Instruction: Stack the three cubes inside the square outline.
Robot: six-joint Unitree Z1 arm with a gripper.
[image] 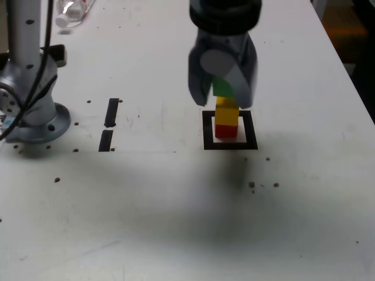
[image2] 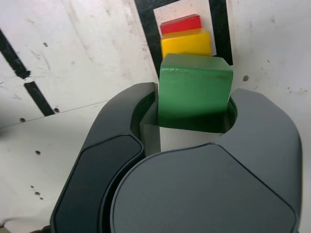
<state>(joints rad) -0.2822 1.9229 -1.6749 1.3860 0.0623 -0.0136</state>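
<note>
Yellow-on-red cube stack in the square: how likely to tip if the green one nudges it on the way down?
Probably tippy: the yellow cube on the red cube makes a narrow, loose-looking column inside the black square outline. In the wrist view yellow seems slightly offset from red, so a sideways nudge may slide it off. The green cube looks rigid in the claw, so contact won't cushion.

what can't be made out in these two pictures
- Whether the small green cube touches the yellow cube: exterior view, the grey gripper hides the join; the wrist view looks from above.
- Most of the red cube: wrist view, the yellow cube covers it.
- Middle of the far side of the black square outline: exterior view, the stack hides it.
- The arm above the gripper: cut off by the exterior view's top edge.
</note>
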